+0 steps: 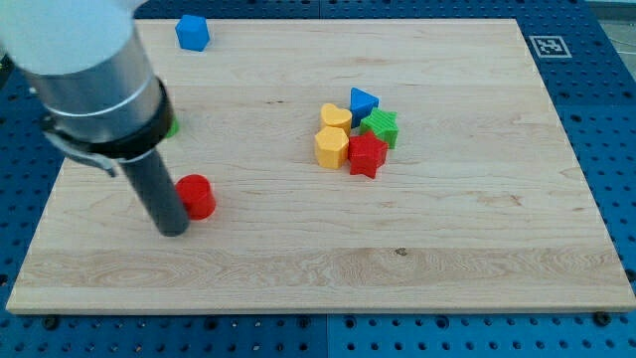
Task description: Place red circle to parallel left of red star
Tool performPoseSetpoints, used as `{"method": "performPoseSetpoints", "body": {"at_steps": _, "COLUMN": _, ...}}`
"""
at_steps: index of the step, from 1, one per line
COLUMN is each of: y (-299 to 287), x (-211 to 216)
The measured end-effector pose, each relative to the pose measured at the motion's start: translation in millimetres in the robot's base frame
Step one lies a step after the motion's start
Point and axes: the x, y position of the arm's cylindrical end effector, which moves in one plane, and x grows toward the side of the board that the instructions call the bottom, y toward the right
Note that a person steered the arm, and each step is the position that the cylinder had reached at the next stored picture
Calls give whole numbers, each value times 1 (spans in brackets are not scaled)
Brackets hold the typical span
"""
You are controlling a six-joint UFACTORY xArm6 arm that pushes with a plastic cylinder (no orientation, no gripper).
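Note:
The red circle lies on the wooden board at the view's left. My tip rests on the board just to the left of and slightly below the red circle, touching or nearly touching it. The red star lies near the board's middle, far to the right of the red circle, at the bottom right of a tight cluster of blocks.
The cluster holds a yellow hexagon, a yellow heart, a blue triangle and a green star. A blue cube sits at the top left. A green block peeks from behind the arm.

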Motion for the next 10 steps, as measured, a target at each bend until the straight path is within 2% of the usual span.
{"method": "performPoseSetpoints", "body": {"at_steps": 2, "y": 0, "x": -1}}
{"method": "performPoseSetpoints", "body": {"at_steps": 7, "y": 4, "x": -87}}
{"method": "performPoseSetpoints", "body": {"at_steps": 8, "y": 21, "x": -88}}
{"method": "performPoseSetpoints", "body": {"at_steps": 10, "y": 26, "x": -50}}
